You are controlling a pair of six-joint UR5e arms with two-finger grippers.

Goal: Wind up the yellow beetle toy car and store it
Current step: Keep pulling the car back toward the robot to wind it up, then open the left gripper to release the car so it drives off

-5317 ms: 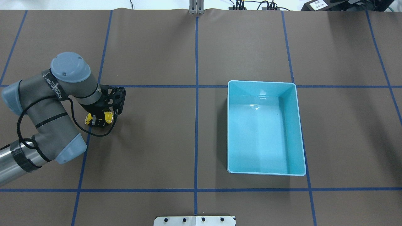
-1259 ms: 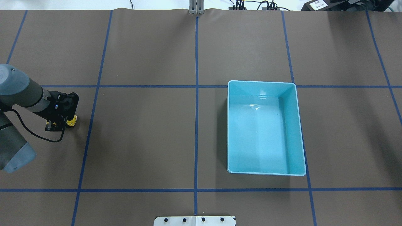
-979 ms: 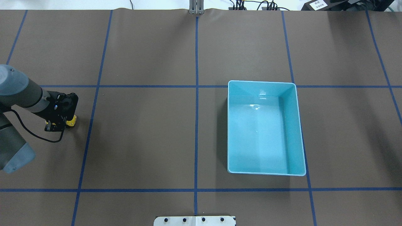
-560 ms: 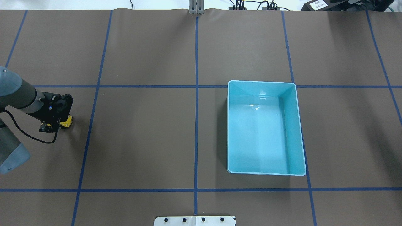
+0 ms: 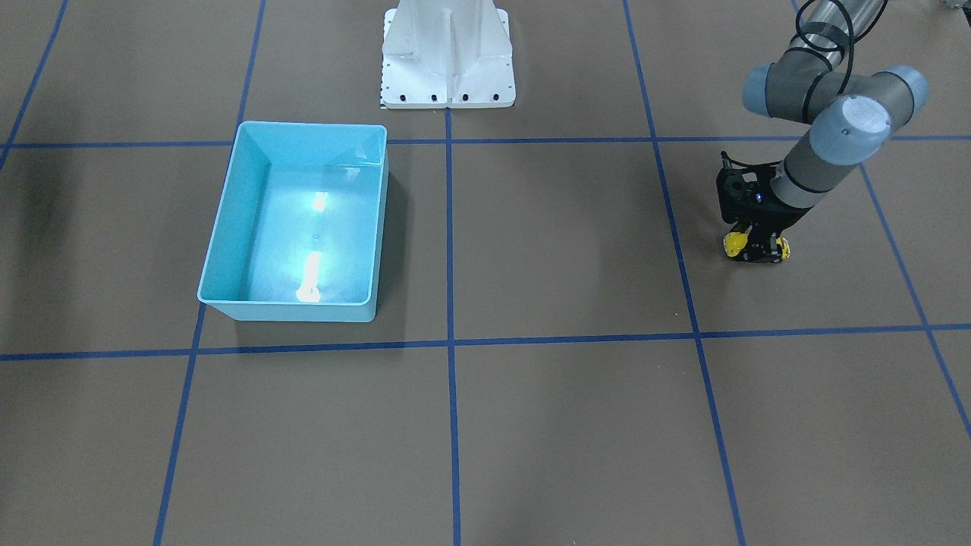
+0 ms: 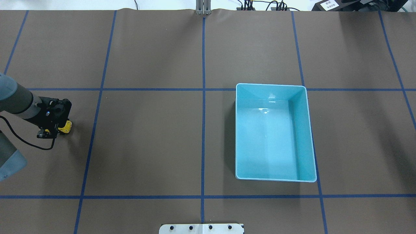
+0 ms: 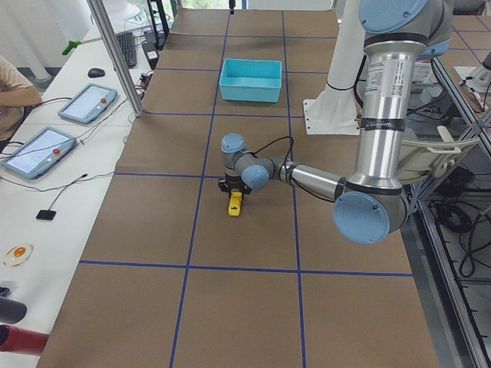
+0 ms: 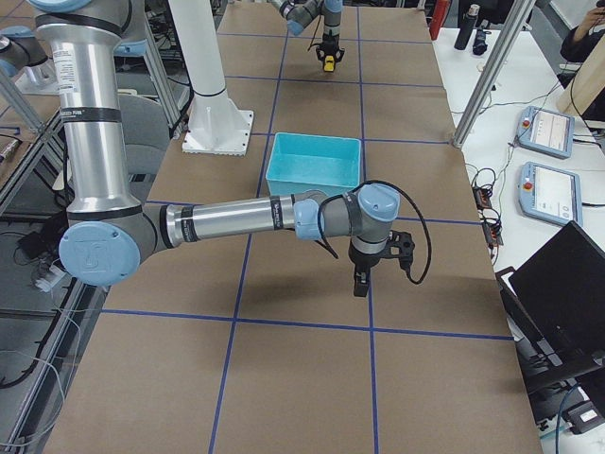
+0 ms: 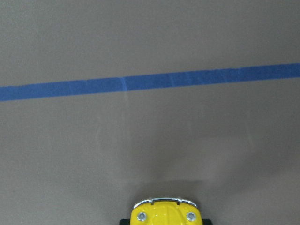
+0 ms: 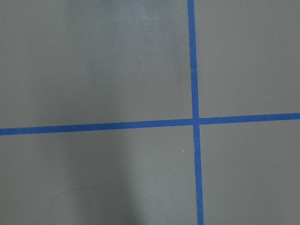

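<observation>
table (image 6: 146,146): brown cover with a grid of blue tape lines.
turquoise bin (image 6: 236,130): open-topped, toward 3 o'clock from the table's centre in the overhead view.
left gripper (image 6: 54,129): points down near the table's 9 o'clock edge, jaws clamped on the yellow beetle toy car (image 6: 67,127).
right gripper (image 8: 360,284): points down, low over the table; cannot tell how its jaws stand.
yellow beetle toy car: down at the table, well apart from the bin, at its 9 o'clock; its nose points toward 3 o'clock.
</observation>
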